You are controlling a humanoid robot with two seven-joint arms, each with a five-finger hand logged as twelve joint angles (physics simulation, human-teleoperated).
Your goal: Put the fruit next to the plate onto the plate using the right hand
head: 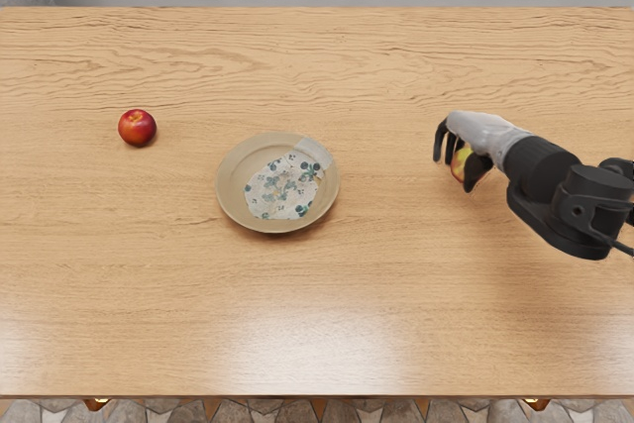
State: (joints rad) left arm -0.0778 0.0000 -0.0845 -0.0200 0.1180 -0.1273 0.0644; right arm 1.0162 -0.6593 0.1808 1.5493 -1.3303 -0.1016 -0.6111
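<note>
**Yellow-red fruit (459,163) at 3 o'clock of the plate (226,183), well apart, enclosed by the curled fingers of the right hand (475,142).**
Expect a round, firm, light, smooth-skinned fruit that may roll; grip around its widest girth. Your other landmark, a red apple (137,127), lies at 10 o'clock.

On the right hand (475,136), a light grey back shell is seen, with the fingers (439,143) finished in black. The forearm (540,170) is rendered as a dark charcoal cylinder, ended by a bulkier black joint housing (586,210). A thin cable is possibly routed at the right edge.
</note>
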